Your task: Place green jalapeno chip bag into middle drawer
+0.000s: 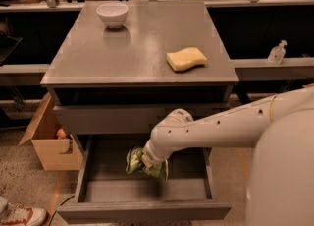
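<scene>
One cardboard box (46,144) stands on the floor at the far left, beside the cabinet; a white bowl (112,14) sits at the back left of the tabletop (142,48); below, the middle drawer (147,210) is pulled out wide, its grey tray open from above, under the shut drawer front (108,118) directly over it; the green jalapeno chip bag (133,161) is inside the drawer's opening, toward the back and about mid-width, though I cannot tell whether it touches the tray floor or hangs clear of it; the gripper (147,159) is down in the drawer against the bag, at the end of the white arm (221,127) that reaches in from the right; the jaws are closed on the bag, with foil bunched up around them; farther right a yellow sponge (186,59) lies on the tabletop, and a small clear bottle (277,52) stands on a ledge well beyond.

The bag is probably light, soft and crackly; its glossy foil may slip; the air and chips inside yield, so a hard squeeze risks crushing them; a pinch on a gathered fold near the top, as here, seems the sound hold; being so light, it should settle flat if let go low over the tray.
</scene>
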`<action>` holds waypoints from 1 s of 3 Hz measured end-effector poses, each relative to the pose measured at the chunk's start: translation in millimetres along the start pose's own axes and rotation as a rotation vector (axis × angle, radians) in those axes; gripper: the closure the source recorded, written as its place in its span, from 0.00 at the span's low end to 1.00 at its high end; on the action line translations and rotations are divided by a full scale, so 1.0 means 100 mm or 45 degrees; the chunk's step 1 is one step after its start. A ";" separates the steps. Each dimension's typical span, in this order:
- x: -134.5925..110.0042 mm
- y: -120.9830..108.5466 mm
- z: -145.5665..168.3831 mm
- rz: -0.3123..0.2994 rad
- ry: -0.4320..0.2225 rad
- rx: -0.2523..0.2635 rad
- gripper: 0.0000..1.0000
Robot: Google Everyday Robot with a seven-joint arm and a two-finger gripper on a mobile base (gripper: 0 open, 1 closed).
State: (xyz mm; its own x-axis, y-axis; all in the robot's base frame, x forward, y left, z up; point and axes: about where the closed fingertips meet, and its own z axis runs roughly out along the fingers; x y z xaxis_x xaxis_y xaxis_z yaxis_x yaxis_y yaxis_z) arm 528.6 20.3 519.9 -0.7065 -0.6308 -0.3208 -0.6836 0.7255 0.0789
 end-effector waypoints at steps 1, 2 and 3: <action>0.07 -0.12 0.36 0.095 -0.001 0.013 1.00; 0.07 -0.12 0.37 0.110 -0.001 0.012 0.81; 0.08 -0.11 0.38 0.110 0.001 0.011 0.58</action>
State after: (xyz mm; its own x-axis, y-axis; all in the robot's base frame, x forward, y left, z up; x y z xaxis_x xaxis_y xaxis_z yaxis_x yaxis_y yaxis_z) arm 537.7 17.5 480.7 -0.7630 -0.5659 -0.3124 -0.6184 0.7796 0.0984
